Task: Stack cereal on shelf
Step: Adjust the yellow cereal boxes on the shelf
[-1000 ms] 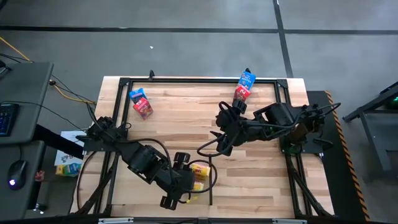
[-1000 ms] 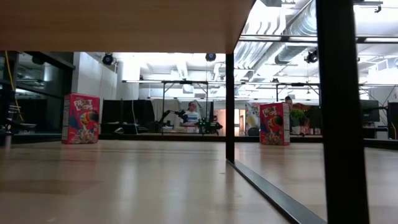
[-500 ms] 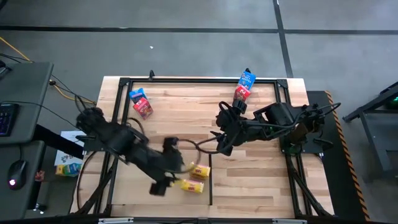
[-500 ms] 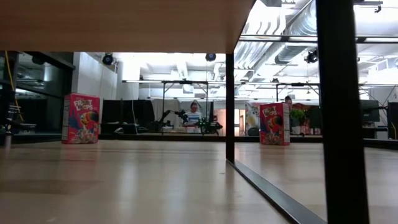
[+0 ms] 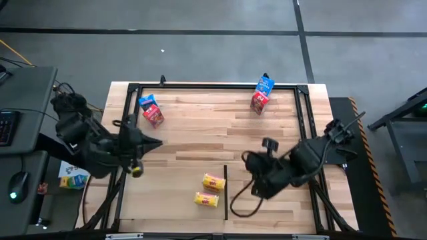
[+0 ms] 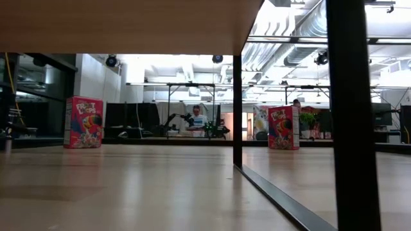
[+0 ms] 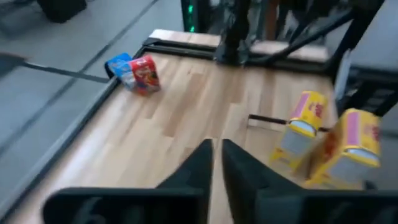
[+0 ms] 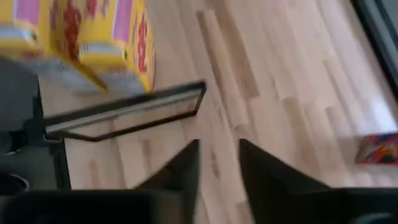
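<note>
Two yellow cartons are seen lying on the raised wooden shelf nr the table's front edge, just left of a short dark divider bar; they lie close together, one just behind the other, neither held. The right gripper is poised over the table to the right of that bar, nr the yellow pair but apart from it; in the right wrist view its fingers are held slightly apart w/ bare wood between them, nothing pinched. The left gripper is held at the table's left side, pointing inward, well apart from the yellow cartons; in the left wrist view its fingers are nearly together, a thin gap showing, nothing gripped. Farther back, a blue carton and a red carton are found touching nr the back-left corner. A second blue carton and red carton are set at the back edge, right of centre, touching. In the low view, both red cartons stand upright.
</note>
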Available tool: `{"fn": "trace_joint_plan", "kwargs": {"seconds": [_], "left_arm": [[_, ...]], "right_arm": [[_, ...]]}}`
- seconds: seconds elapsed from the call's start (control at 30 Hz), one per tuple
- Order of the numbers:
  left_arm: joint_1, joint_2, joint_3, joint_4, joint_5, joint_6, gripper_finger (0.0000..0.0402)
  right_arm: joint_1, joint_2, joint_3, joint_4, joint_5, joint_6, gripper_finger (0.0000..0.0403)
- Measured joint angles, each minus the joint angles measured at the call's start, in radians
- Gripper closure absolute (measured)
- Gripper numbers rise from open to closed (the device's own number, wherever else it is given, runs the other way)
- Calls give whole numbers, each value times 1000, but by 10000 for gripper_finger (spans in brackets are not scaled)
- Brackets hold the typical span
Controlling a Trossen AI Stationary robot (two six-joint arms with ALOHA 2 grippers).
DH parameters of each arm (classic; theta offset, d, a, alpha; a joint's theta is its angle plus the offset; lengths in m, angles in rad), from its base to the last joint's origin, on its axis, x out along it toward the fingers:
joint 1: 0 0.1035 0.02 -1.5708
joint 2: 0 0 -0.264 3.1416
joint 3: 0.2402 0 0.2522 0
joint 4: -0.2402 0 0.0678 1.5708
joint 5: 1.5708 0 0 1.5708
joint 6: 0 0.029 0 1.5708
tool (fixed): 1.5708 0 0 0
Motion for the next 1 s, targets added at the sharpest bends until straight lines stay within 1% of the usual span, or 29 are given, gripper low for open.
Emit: {"fn": "trace_joint_plan", "kwargs": {"seconds": [0.07,0.1,0.17,0.2,0.27,0.3,0.37,0.4,0.43,0.5,0.6,0.67,0.77,0.9,1.0], "left_arm": [[-13,-90,-143,127,6,-16,391],[-12,-131,-217,208,16,-10,390],[5,-202,-357,396,70,41,396],[25,-232,-429,510,122,81,399],[85,-276,-556,765,266,173,399],[122,-292,-616,886,362,212,400],[205,-306,-712,1077,547,250,401],[249,-308,-744,1143,627,256,401],[292,-308,-765,1180,684,257,401],[364,-313,-788,1197,741,246,401],[422,-336,-791,1192,765,258,401],[441,-356,-791,1207,772,283,401],[455,-385,-790,1211,769,302,401],[459,-407,-790,1169,758,302,401],[459,-409,-790,1144,752,296,401]], "right_arm": [[26,-14,-62,42,-12,64,378],[39,-24,-97,60,-28,93,390],[59,-44,-175,152,-79,140,385],[66,-54,-215,215,-103,152,383],[78,-72,-294,350,-138,157,389],[83,-79,-331,424,-151,157,395],[85,-95,-399,545,-164,158,399],[84,-102,-430,593,-157,165,397],[80,-108,-458,639,-137,178,397],[69,-116,-505,733,-88,188,401],[47,-117,-553,864,-24,180,401],[24,-117,-585,941,-19,172,402],[1,-116,-608,941,-40,165,402],[-16,-116,-608,915,-15,158,402],[-33,-116,-608,933,-33,129,403]]}}
